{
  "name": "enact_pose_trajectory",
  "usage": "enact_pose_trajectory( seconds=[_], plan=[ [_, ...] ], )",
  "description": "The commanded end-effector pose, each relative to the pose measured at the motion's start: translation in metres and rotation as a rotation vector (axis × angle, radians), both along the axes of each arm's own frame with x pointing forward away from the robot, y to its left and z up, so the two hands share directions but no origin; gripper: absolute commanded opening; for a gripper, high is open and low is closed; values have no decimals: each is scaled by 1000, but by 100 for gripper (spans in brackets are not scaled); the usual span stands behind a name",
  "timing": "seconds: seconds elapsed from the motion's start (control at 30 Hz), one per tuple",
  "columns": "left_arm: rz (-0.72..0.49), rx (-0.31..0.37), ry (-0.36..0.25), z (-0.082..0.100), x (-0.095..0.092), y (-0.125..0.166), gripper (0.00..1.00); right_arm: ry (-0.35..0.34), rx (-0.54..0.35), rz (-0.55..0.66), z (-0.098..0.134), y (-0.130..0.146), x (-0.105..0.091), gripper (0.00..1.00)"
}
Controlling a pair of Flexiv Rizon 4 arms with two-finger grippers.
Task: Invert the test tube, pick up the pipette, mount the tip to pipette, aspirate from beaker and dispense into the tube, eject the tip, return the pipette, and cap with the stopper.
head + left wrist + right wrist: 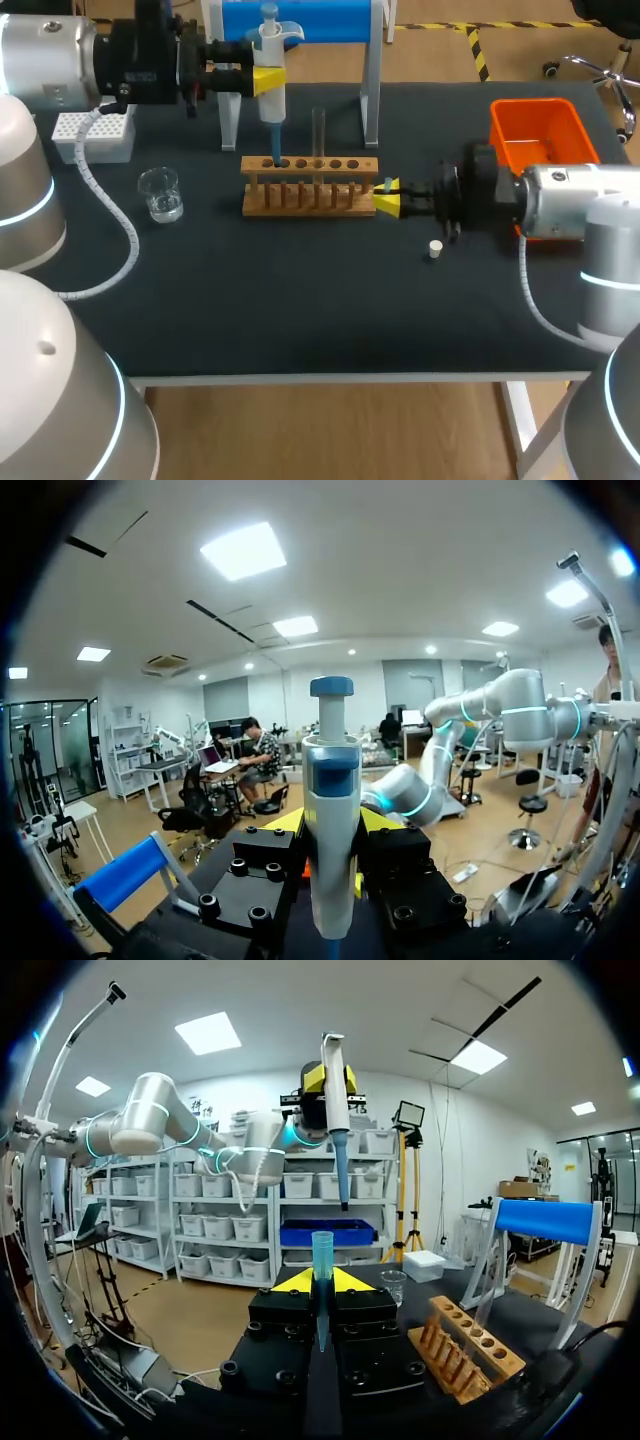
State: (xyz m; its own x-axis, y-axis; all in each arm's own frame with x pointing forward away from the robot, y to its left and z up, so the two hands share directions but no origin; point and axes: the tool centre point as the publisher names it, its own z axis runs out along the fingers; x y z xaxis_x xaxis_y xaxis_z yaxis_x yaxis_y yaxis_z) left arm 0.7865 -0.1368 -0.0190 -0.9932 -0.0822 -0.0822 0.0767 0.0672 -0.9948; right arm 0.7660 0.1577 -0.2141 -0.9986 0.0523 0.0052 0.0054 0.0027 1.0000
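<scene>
- The left gripper was at the back of the dark table, its yellow-tipped fingers closed from both sides on the body of a white pipette with a blue plunger cap.
- The pipette hung upright, with its blue lower shaft pointing down at the left end of a wooden test tube rack.
- In the left wrist view, the pipette stood straight up between the gripper's fingers, which pressed on it from both sides.
- The right gripper was at the right end of the rack, its jaws narrow and pinching a small blue pipette tip.
- In the right wrist view, the pipette tip stood upright between the yellow fingers. The pipette was held high ahead of it, well apart.
- A clear test tube stood upright in a middle hole of the rack.
- A glass beaker sat left of the rack, with a white tip box behind it.
- A small white stopper lay on the table near the right gripper.
- An orange bin sat at the right rear.
- A blue pipette stand stood behind the rack.
</scene>
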Motion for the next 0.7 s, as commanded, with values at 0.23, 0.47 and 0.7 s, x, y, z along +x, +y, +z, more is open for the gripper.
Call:
enact_pose_trajectory(
  seconds=[0.23,0.47,0.7],
  plan=[
    [-1,-1,-1,0,0,1,0,-17,1,20,20,10,-8,0],
    [-1,-1,-1,0,0,1,0,1,-8,23,35,31,-11,0],
    [-1,-1,-1,0,0,1,0,30,-7,15,39,56,-10,0]
  ],
)
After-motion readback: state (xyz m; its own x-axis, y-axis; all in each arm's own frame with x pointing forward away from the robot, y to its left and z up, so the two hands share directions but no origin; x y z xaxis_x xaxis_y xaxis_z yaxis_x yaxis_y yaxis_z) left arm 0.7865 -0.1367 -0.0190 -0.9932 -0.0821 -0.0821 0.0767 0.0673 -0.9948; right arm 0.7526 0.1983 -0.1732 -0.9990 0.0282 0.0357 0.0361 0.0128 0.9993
